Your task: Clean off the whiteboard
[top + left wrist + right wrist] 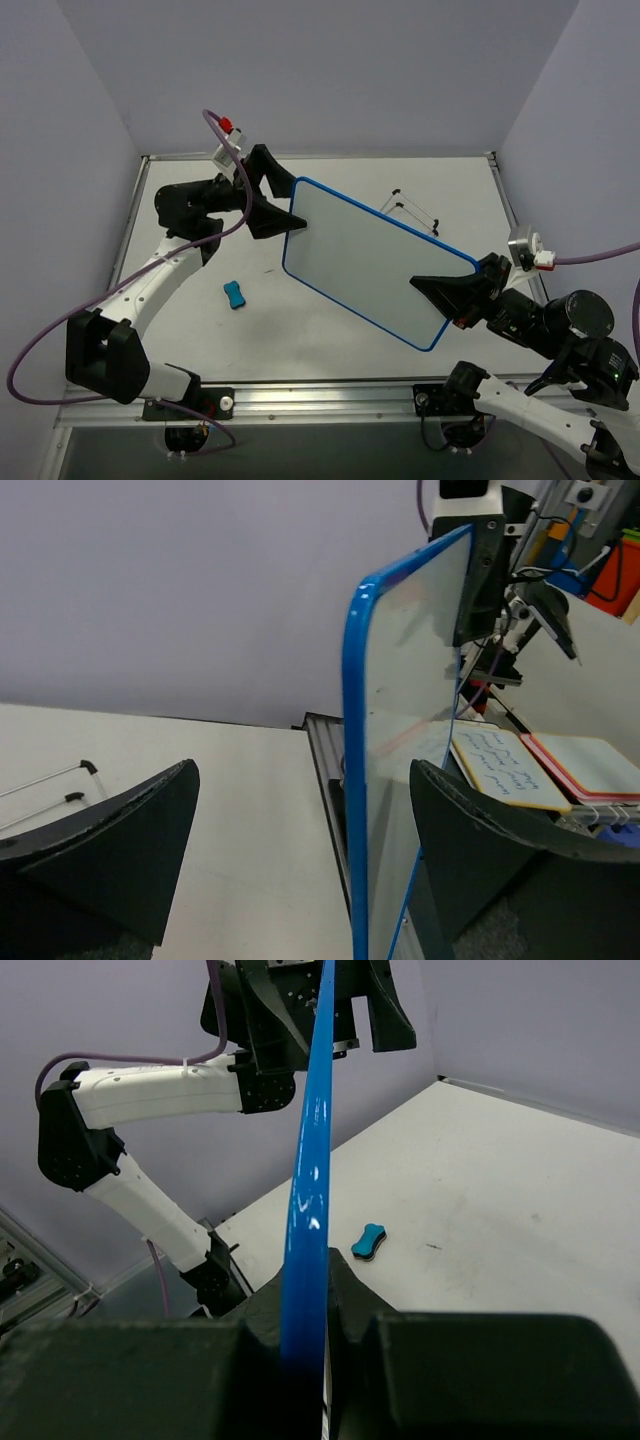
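The whiteboard [375, 255], blue-rimmed and wiped blank, is held up off the table, tilted. My right gripper [452, 291] is shut on its lower right edge; in the right wrist view the blue rim [310, 1140] runs up from between the jaws of the right gripper [305, 1295]. My left gripper [283, 203] is open, its fingers straddling the board's upper left edge. In the left wrist view the rim [356, 780] stands inside the left gripper [305, 850], nearer the right finger [490, 850]. The small blue bone-shaped eraser [234, 294] lies on the table, also in the right wrist view [369, 1241].
Thin silvery wire legs [415, 210] with black tips show behind the board's far edge, also in the left wrist view [50, 785]. A metal rail [330, 395] runs along the near table edge. Lilac walls close in the back and sides. Notepads [500, 770] lie beyond the table.
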Robot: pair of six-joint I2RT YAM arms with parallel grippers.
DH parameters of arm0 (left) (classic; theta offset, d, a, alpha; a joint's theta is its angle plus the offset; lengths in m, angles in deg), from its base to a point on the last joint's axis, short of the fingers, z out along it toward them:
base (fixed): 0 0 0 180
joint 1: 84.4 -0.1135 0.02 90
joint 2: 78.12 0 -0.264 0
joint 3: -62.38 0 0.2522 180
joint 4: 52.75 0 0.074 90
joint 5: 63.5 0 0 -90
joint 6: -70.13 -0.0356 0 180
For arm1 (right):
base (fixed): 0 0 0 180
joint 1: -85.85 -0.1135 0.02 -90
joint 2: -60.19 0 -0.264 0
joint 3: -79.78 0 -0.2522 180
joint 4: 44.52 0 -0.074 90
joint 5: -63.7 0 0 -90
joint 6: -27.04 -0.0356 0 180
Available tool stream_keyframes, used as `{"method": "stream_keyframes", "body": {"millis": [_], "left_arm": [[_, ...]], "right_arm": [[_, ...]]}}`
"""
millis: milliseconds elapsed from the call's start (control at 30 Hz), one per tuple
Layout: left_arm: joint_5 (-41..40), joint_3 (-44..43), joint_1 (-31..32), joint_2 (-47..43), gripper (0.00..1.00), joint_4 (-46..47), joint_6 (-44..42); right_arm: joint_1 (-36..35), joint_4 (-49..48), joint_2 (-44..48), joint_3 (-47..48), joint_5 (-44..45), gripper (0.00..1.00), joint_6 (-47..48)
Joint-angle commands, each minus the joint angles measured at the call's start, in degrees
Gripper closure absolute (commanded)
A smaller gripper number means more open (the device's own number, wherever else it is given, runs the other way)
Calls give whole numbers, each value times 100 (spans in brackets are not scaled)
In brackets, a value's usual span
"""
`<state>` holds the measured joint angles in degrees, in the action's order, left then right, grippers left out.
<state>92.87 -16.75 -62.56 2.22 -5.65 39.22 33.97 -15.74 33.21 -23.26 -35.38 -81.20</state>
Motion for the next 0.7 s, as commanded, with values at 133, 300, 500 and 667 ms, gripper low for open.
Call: {"method": "stream_keyframes", "body": {"millis": [133, 300, 500, 667], "left_arm": [[631, -29, 197, 61, 21, 2238, 1061], [746, -12, 285, -9, 31, 2228, 1184], [720, 24, 426, -351, 98, 1553, 683], [702, 138, 461, -773, 98, 336, -394]], "right_arm": [[-51, -1274, -96, 342, -111, 100, 4], [-77, -1204, -333, 606, -155, 100, 189], [-94, -1344, -642, 536, -393, 100, 277], [-103, -523, -659, 631, 107, 91, 610]]}}
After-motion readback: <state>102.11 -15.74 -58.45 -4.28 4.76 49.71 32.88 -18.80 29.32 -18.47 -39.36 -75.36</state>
